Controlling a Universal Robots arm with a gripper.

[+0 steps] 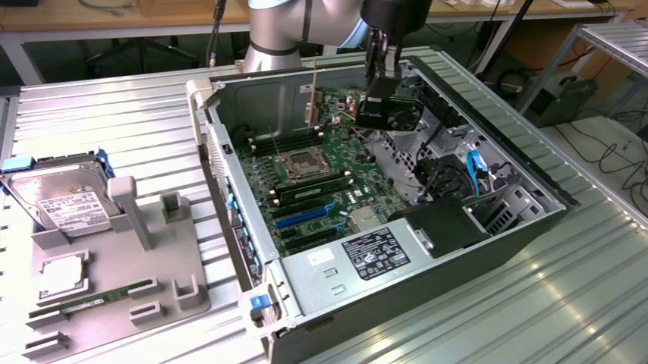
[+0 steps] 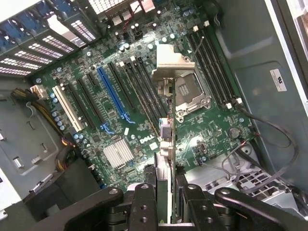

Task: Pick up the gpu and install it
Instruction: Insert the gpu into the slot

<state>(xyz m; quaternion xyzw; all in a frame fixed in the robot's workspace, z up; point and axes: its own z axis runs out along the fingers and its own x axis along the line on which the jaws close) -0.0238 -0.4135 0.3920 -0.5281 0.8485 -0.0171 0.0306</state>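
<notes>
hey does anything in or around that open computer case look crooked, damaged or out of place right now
Nothing looks damaged or spilled. The one unusual thing is the black fan-faced gpu card, clamped in the black claw and hanging in the air above the green motherboard inside the open grey computer case, not seated in any slot.

Table [image 1: 567, 303]: ribbed sheet metal, dull silver, faint sheen. PC case [image 1: 335, 265]: bare galvanised-looking steel inside, matt grey; outer side panel flat black. Motherboard [image 2: 202, 130]: green circuit board, slightly glossy; CPU socket [image 2: 190, 91] frame bright polished metal; slots [image 2: 113, 94] of blue, black and white plastic. Chipset heatsink [image 2: 118, 153]: finned bare aluminium. Gpu [image 2: 166, 144], seen edge-on: shiny metal bracket, green board edge. Gripper [image 2: 166, 199]: matt black fingers [image 2: 144, 202] with screw heads. Parts tray [image 1: 111, 265]: matt grey plastic. Hard drive [image 1: 61, 201]: brushed silver metal, white paper label.
</notes>
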